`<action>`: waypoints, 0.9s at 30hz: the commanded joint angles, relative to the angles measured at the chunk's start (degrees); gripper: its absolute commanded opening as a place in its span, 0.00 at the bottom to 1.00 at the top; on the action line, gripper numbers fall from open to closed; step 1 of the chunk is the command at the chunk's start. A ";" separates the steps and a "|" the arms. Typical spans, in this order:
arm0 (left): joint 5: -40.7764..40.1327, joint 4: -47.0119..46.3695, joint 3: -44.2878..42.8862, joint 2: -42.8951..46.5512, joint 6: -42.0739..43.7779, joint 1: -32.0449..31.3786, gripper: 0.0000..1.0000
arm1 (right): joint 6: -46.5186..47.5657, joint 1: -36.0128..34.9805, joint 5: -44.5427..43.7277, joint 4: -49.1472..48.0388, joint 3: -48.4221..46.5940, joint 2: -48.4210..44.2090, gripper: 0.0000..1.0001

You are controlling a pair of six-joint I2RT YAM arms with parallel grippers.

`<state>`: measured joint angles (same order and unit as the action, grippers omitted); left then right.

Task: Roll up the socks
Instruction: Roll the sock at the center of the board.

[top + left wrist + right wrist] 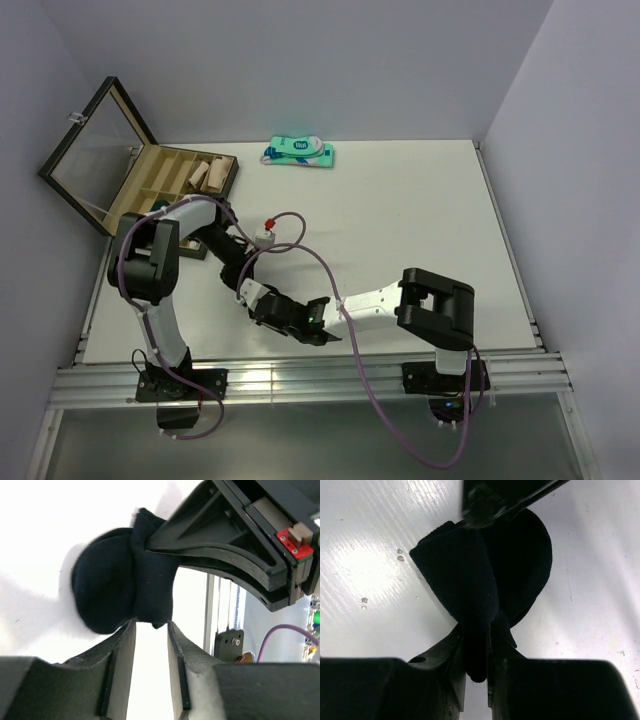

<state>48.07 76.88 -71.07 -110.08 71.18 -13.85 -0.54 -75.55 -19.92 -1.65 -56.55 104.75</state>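
A dark, near-black sock bundle (112, 580) lies on the white table, partly rolled, with a folded band round its middle. I cannot pick out the green sock or its figure. My right gripper (477, 632) is shut on a fold of this bundle (470, 575); in the left wrist view its fingers (215, 555) come in from the upper right. My left gripper (151, 625) is open, its fingertips touching the bundle's lower edge with nothing between them. In the top view both grippers, left (252, 292) and right (270, 312), meet near the front left and hide the socks.
An open wooden box (165, 185) with a glass lid stands at the back left, with beige rolled socks (208, 175) inside. A teal-and-white packaged pair (298, 152) lies at the back. The metal rail of the table's front edge (330, 380) is close in front of the grippers.
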 commanded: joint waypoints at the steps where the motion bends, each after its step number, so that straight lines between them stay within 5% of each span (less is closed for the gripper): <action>1: 0.53 -0.23 -3.71 1.54 -3.30 0.75 0.35 | -0.78 -0.30 0.32 4.64 0.92 0.54 0.02; 27: -3.95 -10.87 -8.29 -12.26 -18.09 -5.13 0.25 | -0.43 0.22 5.14 6.83 1.45 -2.44 0.02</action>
<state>45.67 70.63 -77.03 -121.62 55.59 -18.63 -0.51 -75.55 -19.18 -0.82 -56.58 104.42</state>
